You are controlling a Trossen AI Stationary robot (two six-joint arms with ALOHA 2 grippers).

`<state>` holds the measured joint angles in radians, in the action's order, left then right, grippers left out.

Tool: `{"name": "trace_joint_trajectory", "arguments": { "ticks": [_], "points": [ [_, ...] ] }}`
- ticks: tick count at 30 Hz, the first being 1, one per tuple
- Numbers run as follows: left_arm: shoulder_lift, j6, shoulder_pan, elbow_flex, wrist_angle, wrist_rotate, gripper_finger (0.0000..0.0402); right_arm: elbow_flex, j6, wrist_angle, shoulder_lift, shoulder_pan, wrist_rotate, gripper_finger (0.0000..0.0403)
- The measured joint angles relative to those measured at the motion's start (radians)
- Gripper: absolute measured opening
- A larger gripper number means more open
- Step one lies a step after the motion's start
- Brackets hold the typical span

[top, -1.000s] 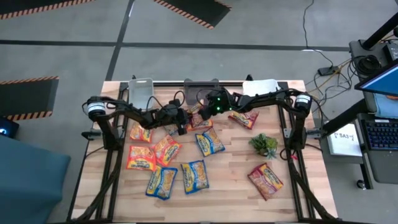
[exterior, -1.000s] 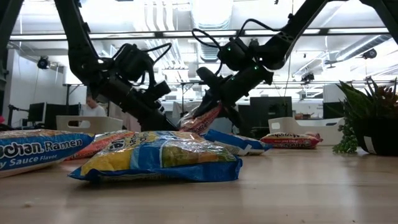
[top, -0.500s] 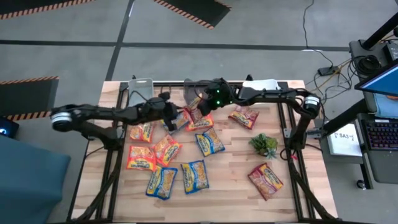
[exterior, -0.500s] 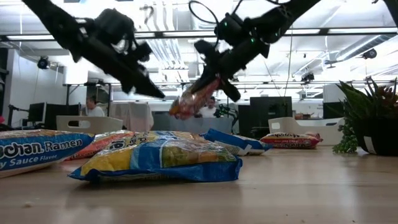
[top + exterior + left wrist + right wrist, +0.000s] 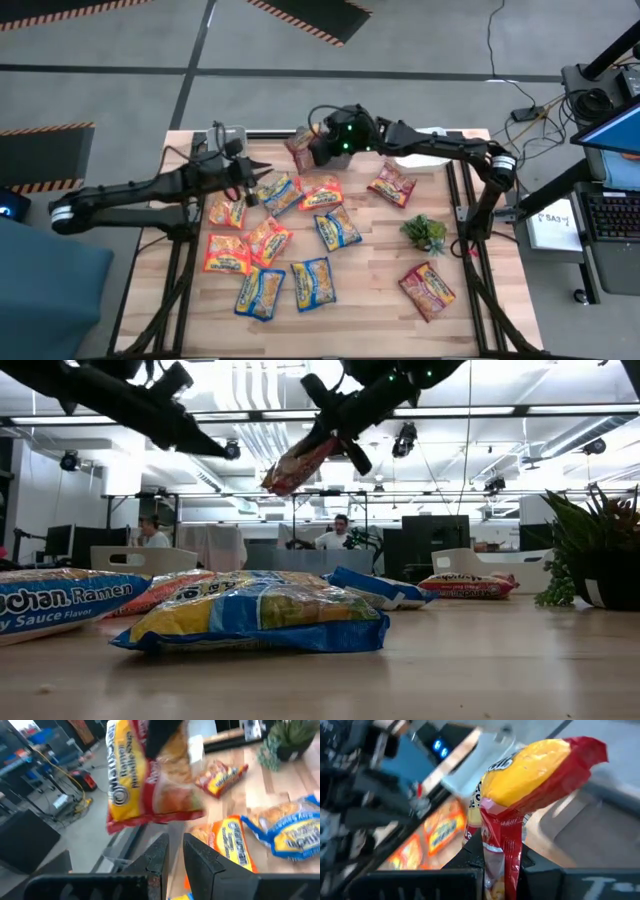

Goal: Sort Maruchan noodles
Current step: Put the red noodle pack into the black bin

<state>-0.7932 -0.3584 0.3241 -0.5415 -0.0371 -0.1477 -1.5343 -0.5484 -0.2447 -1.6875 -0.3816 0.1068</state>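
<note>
A dark red Maruchan noodles packet [image 5: 300, 463] hangs high above the table's far middle with my right gripper [image 5: 318, 150] shut on it; the left wrist view shows this packet [image 5: 150, 780] too. My left gripper [image 5: 255, 178] hovers shut and empty above the left part of the table, over an orange packet [image 5: 226, 212]. Several more packets lie flat on the wood: blue-and-yellow ones [image 5: 313, 283], orange ones [image 5: 226, 253] and dark red ones [image 5: 428, 290]. My right gripper pinches the red packet by one end [image 5: 502, 855] between its two fingers; the film is crumpled there. The fingers slant down from the table's right side. The packet juts out beyond the fingertips, tilted down toward the left, clear of the table.
A small green plant [image 5: 424, 232] stands at the table's right. Three shallow bins sit along the far edge, left [image 5: 226, 145], middle [image 5: 325, 138] and right [image 5: 420, 138]. In the low view a blue-and-yellow packet [image 5: 255, 615] lies nearest.
My right gripper has risen with the red packet, lifting it off the pile and carrying it toward the far edge. My left gripper has risen and drawn back toward the table's left edge, holding nothing.
</note>
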Motion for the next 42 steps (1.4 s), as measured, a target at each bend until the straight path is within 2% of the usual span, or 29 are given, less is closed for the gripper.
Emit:
{"name": "trace_joint_trajectory", "arguments": {
  "ticks": [6,14,28,32,42],
  "points": [
    [0.077,0.0,0.0,0.001,-0.036,0.0,0.0039,-0.036,-0.017,-0.093,-0.002,-0.069,-0.098,0.0018],
    [0.089,-0.005,0.0,0.001,-0.032,0.0,0.0039,-0.033,-0.035,-0.303,-0.053,-0.17,-0.224,0.0018],
    [0.064,-0.005,0.0,0.001,-0.031,0.0,0.0039,-0.033,-0.028,-0.338,-0.162,-0.191,-0.212,0.0021],
    [0.052,-0.006,0.0,0.001,-0.032,0.0,0.0039,-0.033,-0.028,-0.341,-0.179,-0.192,-0.215,0.0046],
    [0.045,-0.006,0.0,0.001,-0.03,0.0,0.0039,-0.033,-0.027,-0.353,-0.179,-0.193,-0.239,0.0141]
  ]
}}
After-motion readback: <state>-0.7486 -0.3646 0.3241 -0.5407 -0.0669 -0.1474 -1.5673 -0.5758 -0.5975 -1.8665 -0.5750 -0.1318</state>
